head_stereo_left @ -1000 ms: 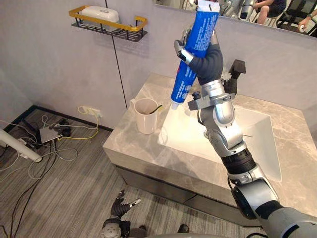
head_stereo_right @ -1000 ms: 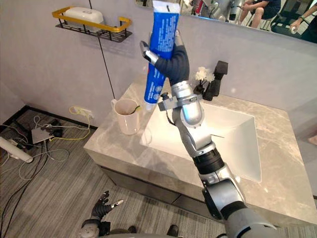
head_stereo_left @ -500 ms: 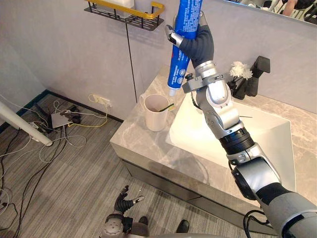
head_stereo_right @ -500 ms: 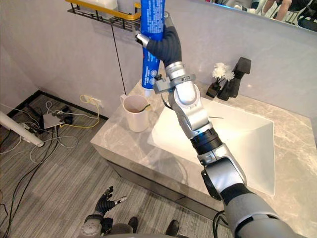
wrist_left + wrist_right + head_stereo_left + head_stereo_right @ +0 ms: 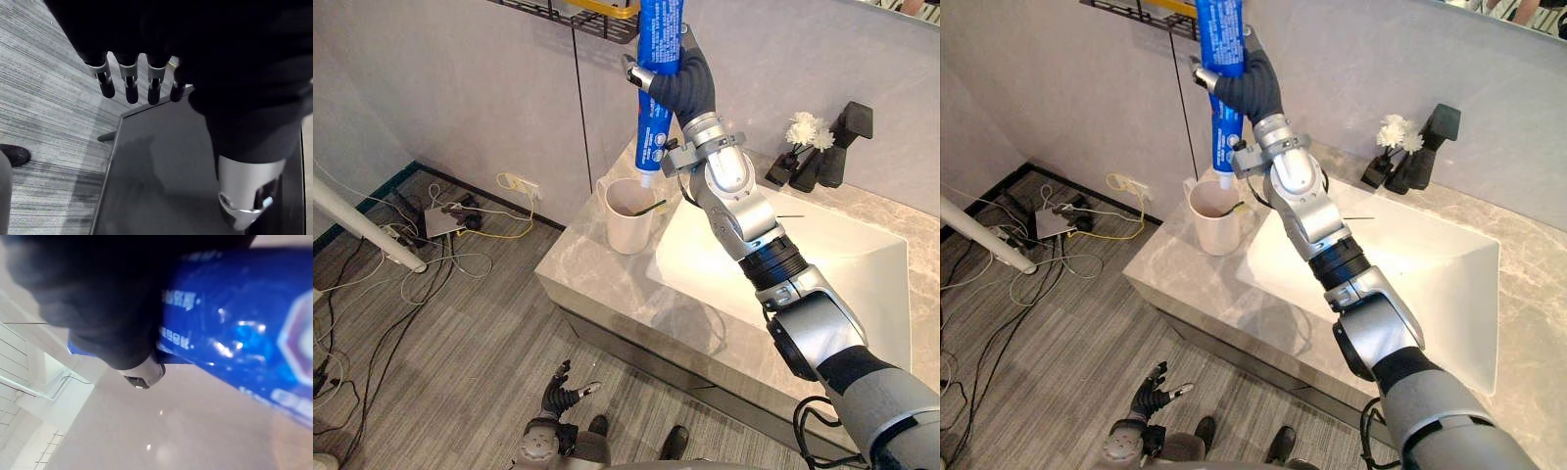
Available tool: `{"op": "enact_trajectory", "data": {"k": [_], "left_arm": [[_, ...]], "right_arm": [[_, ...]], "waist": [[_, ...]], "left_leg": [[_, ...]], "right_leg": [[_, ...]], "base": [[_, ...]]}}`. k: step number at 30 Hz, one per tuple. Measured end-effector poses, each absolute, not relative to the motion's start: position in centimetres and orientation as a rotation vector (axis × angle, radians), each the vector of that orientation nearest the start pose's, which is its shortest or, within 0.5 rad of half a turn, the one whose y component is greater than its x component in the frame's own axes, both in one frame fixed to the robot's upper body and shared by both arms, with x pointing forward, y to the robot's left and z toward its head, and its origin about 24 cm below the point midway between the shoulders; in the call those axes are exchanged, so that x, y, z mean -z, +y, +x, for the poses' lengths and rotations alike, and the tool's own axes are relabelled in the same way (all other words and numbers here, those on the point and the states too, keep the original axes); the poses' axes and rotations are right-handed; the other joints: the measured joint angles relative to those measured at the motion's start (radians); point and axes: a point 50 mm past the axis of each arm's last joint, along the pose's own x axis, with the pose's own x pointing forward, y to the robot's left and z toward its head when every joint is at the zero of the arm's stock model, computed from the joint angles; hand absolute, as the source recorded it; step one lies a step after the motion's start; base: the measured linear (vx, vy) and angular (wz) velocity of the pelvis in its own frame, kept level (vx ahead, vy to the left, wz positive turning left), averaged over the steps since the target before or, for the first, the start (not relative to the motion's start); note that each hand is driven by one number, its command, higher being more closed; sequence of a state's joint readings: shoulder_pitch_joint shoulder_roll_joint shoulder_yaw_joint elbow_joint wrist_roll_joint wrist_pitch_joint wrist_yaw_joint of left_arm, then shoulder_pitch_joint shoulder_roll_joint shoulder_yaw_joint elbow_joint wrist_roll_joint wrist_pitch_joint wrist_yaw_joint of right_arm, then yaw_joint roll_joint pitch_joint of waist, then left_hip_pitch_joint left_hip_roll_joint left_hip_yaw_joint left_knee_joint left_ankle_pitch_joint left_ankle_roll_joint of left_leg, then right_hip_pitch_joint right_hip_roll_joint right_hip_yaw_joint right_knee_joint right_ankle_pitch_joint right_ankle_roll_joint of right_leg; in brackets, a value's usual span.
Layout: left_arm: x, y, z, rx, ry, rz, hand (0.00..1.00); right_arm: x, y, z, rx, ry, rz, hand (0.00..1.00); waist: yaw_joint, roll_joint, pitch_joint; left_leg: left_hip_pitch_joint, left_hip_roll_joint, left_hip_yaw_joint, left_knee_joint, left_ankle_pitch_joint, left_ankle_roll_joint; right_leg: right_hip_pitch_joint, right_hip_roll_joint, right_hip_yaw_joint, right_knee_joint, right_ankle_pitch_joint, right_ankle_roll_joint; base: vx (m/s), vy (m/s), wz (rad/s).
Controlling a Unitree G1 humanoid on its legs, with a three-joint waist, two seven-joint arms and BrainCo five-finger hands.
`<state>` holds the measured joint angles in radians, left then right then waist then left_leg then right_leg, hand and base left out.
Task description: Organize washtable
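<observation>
My right hand [image 5: 689, 86] is shut on a large blue toothpaste tube [image 5: 656, 78], held upright against the wall with its white cap pointing down. The cap hangs just above the rim of a cream cup [image 5: 628, 217] that stands on the left end of the marble countertop [image 5: 597, 286]. A thin dark stick leans inside the cup. In the right wrist view the blue tube [image 5: 234, 333] lies across the dark palm. My left hand [image 5: 560, 399] hangs low over the floor, fingers [image 5: 129, 83] relaxed and holding nothing.
A white sink basin [image 5: 803, 264] lies right of the cup. A black faucet [image 5: 850, 125] and white flowers [image 5: 805, 129] stand at the back. A black-and-yellow wall shelf [image 5: 592, 8] is behind the tube's upper end. Cables [image 5: 450, 220] and a white pole [image 5: 362, 233] lie on the floor at left.
The camera has shifted. My right hand has carried the tube to the left, so its cap now hangs over the cup's rim instead of over the sink's edge.
</observation>
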<state>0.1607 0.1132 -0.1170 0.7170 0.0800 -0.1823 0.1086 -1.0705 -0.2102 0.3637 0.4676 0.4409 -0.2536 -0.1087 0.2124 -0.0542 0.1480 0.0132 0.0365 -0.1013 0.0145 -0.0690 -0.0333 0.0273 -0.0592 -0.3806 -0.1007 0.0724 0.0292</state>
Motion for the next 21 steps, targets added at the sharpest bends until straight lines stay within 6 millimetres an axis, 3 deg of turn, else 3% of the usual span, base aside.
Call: {"op": "enact_trajectory", "data": {"k": [21], "left_arm": [[11.95, 17.23, 14.53, -0.001, 0.676, 0.233, 0.0]], "right_arm": [[-26.83, -3.79, 35.92, -0.448, -0.682, 0.02, 1.0]], "waist": [[-0.003, 0.014, 0.02]], "left_leg": [[0.0, 0.002, 0.0, 0.002, 0.0, 0.0]], "right_leg": [[0.0, 0.001, 0.004, 0.0, -0.002, -0.002]], "base": [[0.0, 0.0, 0.0]]}}
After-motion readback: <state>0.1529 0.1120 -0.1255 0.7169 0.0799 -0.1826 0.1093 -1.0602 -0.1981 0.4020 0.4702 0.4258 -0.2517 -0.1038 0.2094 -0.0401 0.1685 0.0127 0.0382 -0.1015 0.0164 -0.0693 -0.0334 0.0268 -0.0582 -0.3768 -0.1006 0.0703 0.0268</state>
